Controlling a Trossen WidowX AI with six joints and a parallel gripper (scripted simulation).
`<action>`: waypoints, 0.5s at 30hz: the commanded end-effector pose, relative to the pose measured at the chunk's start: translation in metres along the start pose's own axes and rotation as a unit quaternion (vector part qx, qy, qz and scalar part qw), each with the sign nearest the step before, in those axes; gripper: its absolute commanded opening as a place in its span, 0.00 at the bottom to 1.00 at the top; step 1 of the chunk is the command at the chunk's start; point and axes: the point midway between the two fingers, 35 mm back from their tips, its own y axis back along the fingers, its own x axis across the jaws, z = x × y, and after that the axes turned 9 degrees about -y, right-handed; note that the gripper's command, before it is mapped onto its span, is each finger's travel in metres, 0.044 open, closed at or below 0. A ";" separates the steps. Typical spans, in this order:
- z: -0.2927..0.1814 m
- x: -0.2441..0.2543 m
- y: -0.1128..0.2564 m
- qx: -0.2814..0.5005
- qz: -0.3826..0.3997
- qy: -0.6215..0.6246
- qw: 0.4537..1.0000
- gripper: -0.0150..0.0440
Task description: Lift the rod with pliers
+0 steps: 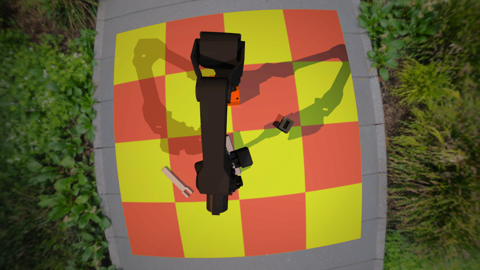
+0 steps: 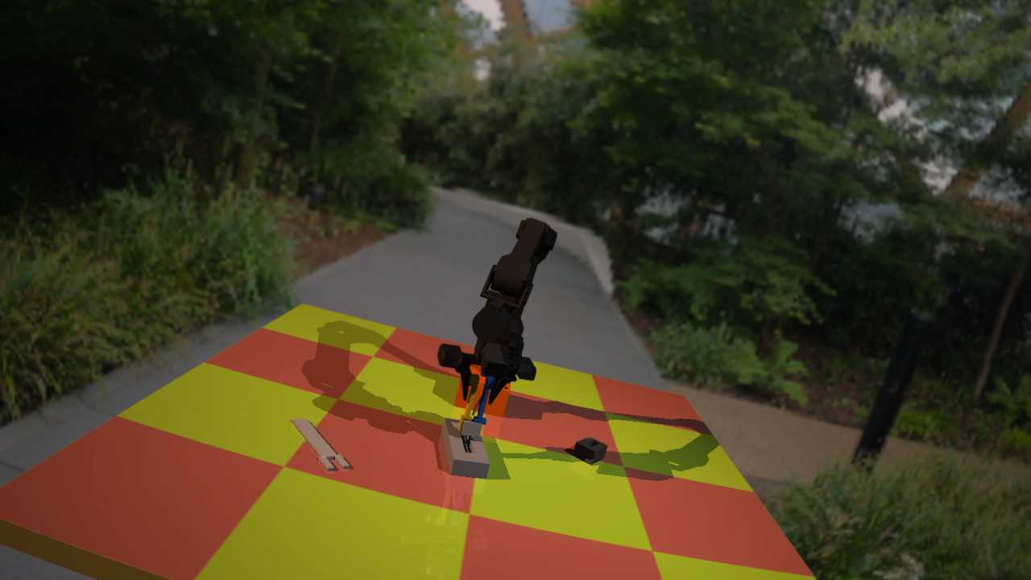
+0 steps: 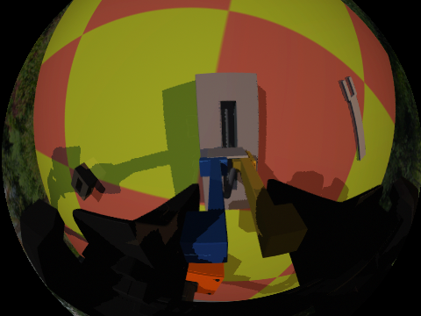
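The locking pliers stand upright over the pale block (image 2: 468, 466) (image 3: 210, 96), their grey head (image 2: 471, 428) (image 3: 224, 152) crossing above the dark channel (image 3: 228, 107). My gripper (image 2: 478, 395) (image 3: 234, 188) is shut on the handles, with the blue handle (image 3: 204, 237) and the yellow handle (image 3: 281, 228) between its black fingers. The handles spread apart towards their upper ends. The jaws are mostly hidden below the head, and I cannot tell whether they are locked. A thin light line in the channel may be the rod. The dark holster (image 1: 285, 124) (image 2: 590, 450) (image 3: 85, 181) stands empty off to one side.
A pale forked strip (image 1: 176, 180) (image 2: 313, 440) (image 3: 357, 118) lies flat on the opposite side of the block from the holster. The orange arm base (image 1: 234, 97) (image 3: 203, 276) is behind the block. The arm hides much of the block in the top view.
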 end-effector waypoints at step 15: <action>0.000 0.007 0.028 -0.011 -0.002 0.000 1.000 0.44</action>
